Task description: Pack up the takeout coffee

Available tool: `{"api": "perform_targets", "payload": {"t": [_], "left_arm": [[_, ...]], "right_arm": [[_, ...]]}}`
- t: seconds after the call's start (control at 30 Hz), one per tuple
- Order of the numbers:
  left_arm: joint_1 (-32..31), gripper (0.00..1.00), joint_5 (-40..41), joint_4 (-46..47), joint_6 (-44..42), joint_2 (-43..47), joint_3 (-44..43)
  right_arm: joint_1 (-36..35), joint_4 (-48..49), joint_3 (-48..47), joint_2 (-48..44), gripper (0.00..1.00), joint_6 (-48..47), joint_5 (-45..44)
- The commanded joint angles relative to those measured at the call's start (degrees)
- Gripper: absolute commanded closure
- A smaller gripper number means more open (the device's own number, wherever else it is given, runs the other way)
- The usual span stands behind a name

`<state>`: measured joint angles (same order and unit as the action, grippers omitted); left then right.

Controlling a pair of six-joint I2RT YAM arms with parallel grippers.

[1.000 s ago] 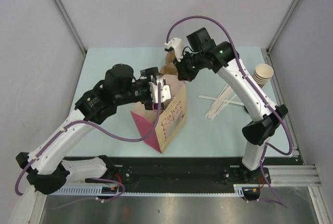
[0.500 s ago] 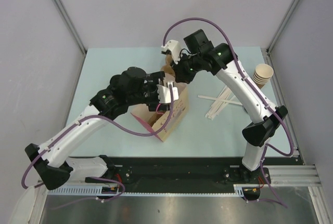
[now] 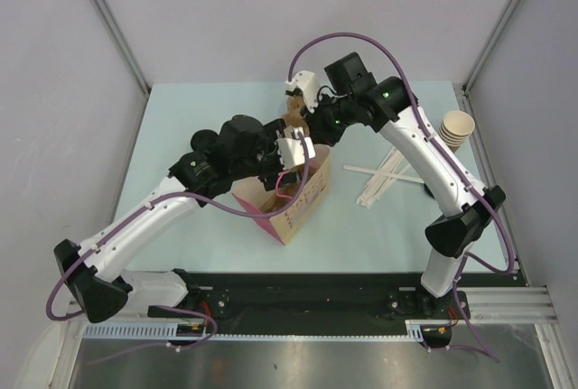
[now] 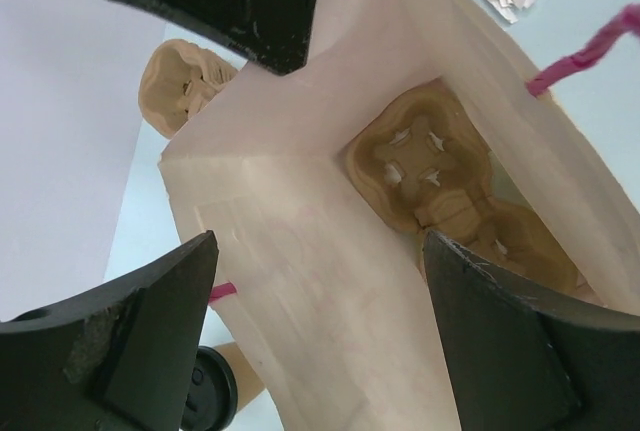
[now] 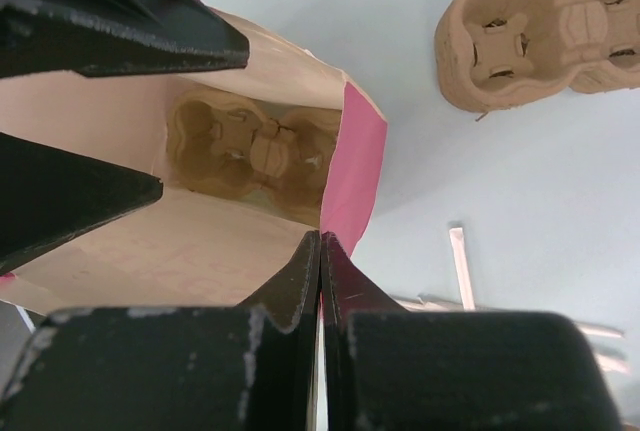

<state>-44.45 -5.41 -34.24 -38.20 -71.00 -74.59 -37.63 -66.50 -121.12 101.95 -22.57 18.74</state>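
Note:
The pink paper bag [image 3: 293,204] stands open mid-table with a cup carrier [image 4: 440,171] on its floor. The takeout coffee [image 4: 205,391], brown with a black lid, shows at the bottom left of the left wrist view, outside the bag; its lid shows beside my left arm in the top view. My left gripper [image 3: 293,150] is open over the bag mouth, and the bag's pale wall [image 4: 310,281] lies between its fingers [image 4: 130,331]. My right gripper [image 3: 308,130] is shut on the bag's rim [image 5: 345,166], seen in the right wrist view [image 5: 320,238].
A second cup carrier [image 5: 540,31] lies on the table behind the bag. Wooden stirrers [image 3: 388,177] lie to the bag's right. A stack of pale lidless cups [image 3: 456,129] lies at the table's right edge. Grey walls close in both sides.
My left arm has reached further right and forward, bringing its gripper over the bag mouth. The bag has shifted slightly right and turned. The right gripper stays on the rim.

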Motion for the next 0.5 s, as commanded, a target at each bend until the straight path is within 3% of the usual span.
{"api": "perform_targets", "payload": {"t": [0.0,0.17,0.23,0.47], "left_arm": [[0.41,0.11,4.0,2.51,5.32,-0.89,0.67],[0.41,0.0,5.06,4.35,6.11,0.42,1.81],[0.41,0.0,4.45,5.05,6.29,1.65,1.81],[0.5,0.12,3.47,8.22,9.62,4.03,1.81]], "right_arm": [[0.8,1.99,0.09,-2.9,1.0,-0.46,0.68],[1.41,2.25,0.71,-3.16,1.0,-0.37,1.03],[1.5,2.25,0.71,-3.16,1.0,-0.37,1.12],[1.59,2.34,1.06,-3.43,1.0,-0.46,1.03]]}}
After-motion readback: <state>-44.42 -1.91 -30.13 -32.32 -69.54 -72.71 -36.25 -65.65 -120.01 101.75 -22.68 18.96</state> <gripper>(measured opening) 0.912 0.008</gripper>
